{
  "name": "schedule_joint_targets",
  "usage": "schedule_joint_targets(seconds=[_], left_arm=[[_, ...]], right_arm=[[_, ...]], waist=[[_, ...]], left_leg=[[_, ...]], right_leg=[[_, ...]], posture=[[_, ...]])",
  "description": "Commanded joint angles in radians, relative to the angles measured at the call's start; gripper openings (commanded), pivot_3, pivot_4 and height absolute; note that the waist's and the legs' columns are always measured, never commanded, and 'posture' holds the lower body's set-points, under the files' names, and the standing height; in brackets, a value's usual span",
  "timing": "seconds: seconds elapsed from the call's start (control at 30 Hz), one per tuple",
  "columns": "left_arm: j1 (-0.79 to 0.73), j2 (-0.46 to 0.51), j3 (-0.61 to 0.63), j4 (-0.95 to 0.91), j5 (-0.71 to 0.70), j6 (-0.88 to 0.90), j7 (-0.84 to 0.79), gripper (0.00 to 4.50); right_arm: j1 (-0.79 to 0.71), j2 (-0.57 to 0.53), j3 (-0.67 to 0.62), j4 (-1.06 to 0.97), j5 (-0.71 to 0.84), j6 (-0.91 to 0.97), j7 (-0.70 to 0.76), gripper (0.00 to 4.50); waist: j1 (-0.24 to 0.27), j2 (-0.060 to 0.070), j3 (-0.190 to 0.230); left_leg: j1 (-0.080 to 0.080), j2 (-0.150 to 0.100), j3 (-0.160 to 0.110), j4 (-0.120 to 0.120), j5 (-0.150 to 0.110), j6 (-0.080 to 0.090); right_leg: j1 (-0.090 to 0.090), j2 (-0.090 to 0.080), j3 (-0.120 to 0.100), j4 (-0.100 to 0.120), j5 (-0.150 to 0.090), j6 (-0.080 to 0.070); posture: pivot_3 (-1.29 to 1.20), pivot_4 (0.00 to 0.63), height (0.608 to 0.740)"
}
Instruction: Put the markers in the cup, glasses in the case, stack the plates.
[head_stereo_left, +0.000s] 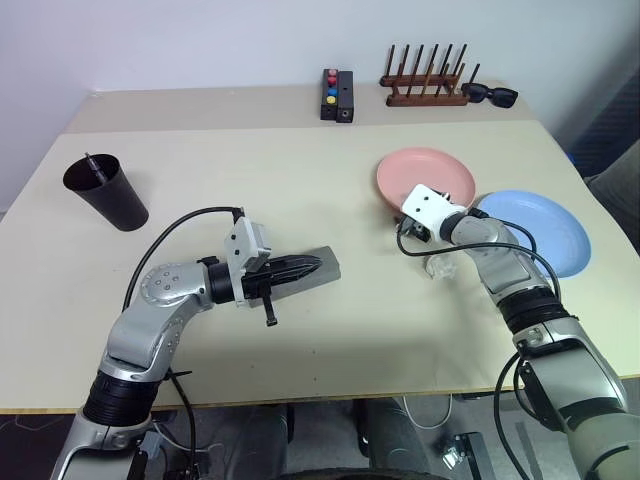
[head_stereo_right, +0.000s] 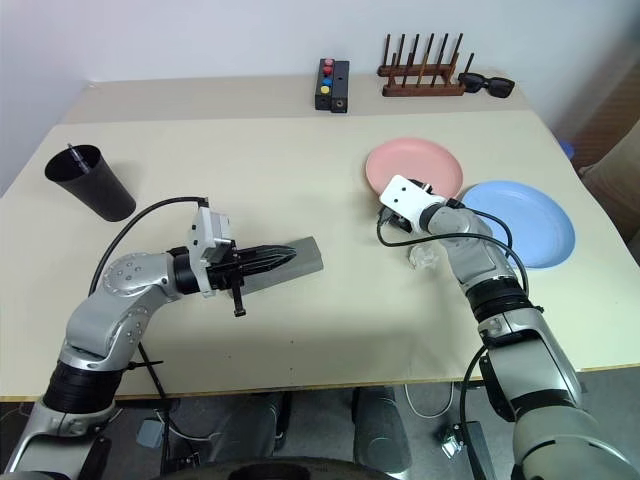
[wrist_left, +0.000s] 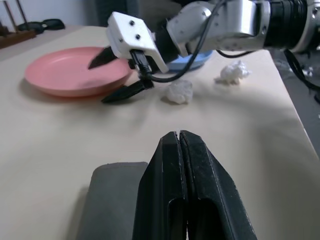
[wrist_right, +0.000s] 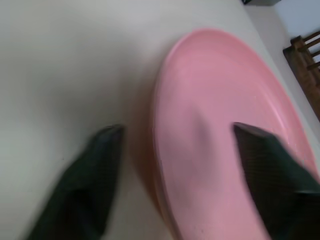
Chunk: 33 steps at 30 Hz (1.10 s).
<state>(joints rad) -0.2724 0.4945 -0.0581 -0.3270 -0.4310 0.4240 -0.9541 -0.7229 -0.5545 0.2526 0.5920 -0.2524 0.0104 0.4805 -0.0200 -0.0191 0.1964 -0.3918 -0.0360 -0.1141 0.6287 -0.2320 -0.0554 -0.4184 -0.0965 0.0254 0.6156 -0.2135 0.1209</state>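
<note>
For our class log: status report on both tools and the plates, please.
Left tool shut over grey case. Right tool open, straddling pink plate rim. Blue plate alongside, unstacked. Crumpled wads nearby.

Bright, even light; soft shadows lie close under the pink plate (head_stereo_left: 428, 177). Right wrist view looks blurred, perhaps from motion.

Cup (head_stereo_left: 108, 191) far left; plates (head_stereo_left: 427, 179) side by side right.

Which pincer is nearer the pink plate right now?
Right. The right pincer is at the near rim of the pink plate, one finger over the plate and one outside it. The left pincer is shut, off to the plate's left above the grey case.
</note>
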Motion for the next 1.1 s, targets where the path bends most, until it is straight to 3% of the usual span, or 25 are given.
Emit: schedule_joint_targets(seconds=[0.03,0.13,0.17,0.5,0.7,0.8,0.93,1.1], left_arm=[[0.005,-0.013,0.036,-0.043,-0.042,-0.004,0.035,0.0],[0.009,-0.023,0.036,-0.04,-0.06,0.003,0.057,0.0],[0.011,-0.025,0.033,-0.04,-0.062,0.004,0.062,0.0],[0.007,-0.053,0.009,-0.025,-0.056,-0.01,0.087,0.0],[-0.015,-0.08,-0.008,0.012,-0.059,-0.017,0.08,0.0],[-0.048,-0.107,-0.034,0.055,-0.055,-0.028,0.056,0.0],[-0.079,-0.128,-0.059,0.098,-0.04,-0.047,0.037,0.0],[-0.083,-0.13,-0.062,0.104,-0.039,-0.051,0.032,0.0]], right_arm=[[-0.028,0.007,-0.006,0.012,-0.013,-0.031,-0.001,1.71],[-0.025,0.009,-0.009,0.012,-0.02,-0.041,-0.002,0.17],[-0.019,0.009,-0.012,0.002,-0.021,-0.043,-0.003,0.07],[0.074,-0.068,-0.049,-0.24,-0.043,-0.131,-0.012,0.07],[0.24,-0.233,-0.227,-0.515,0.036,0.033,0.077,0.07],[0.428,-0.324,-0.392,-0.647,0.122,0.135,0.163,0.07],[0.603,-0.356,-0.505,-0.723,0.173,0.201,0.204,0.07],[0.651,-0.343,-0.528,-0.706,0.195,0.23,0.197,0.07]], waist=[[0.0,0.0,0.0],[0.0,0.0,0.0],[0.0,0.0,0.0],[0.0,0.0,0.0],[0.014,0.0,0.0],[0.02,0.001,0.0],[0.003,0.001,0.0],[-0.003,0.002,0.0]], left_leg=[[0.0,0.0,0.0,0.0,0.0,0.0],[0.0,0.0,0.0,0.0,0.0,0.0],[0.0,0.0,0.0,0.0,0.0,0.0],[0.0,0.0,0.0,0.0,0.0,0.0],[-0.001,-0.001,0.0,0.001,0.0,0.0],[0.0,-0.001,-0.001,0.001,0.0,0.0],[0.002,-0.001,0.0,0.002,-0.001,0.002],[0.004,0.0,0.001,0.002,-0.001,0.002]], right_leg=[[0.0,0.0,0.0,0.0,0.0,0.0],[0.0,0.0,0.0,0.0,0.0,0.0],[0.0,0.0,0.0,0.0,0.0,0.0],[0.0,0.0,0.0,0.0,0.0,0.0],[0.001,0.0,0.0,-0.002,-0.002,-0.002],[0.003,-0.001,0.0,-0.003,-0.002,-0.002],[0.006,-0.001,0.0,-0.004,-0.002,-0.002],[0.006,-0.001,0.0,-0.003,-0.003,-0.002]], posture=[[0.0,0.15,0.739],[0.0,0.15,0.739],[0.0,0.15,0.739],[0.0,0.15,0.739],[0.0,0.15,0.739],[0.0,0.15,0.739],[0.0,0.15,0.739],[0.0,0.15,0.739]])
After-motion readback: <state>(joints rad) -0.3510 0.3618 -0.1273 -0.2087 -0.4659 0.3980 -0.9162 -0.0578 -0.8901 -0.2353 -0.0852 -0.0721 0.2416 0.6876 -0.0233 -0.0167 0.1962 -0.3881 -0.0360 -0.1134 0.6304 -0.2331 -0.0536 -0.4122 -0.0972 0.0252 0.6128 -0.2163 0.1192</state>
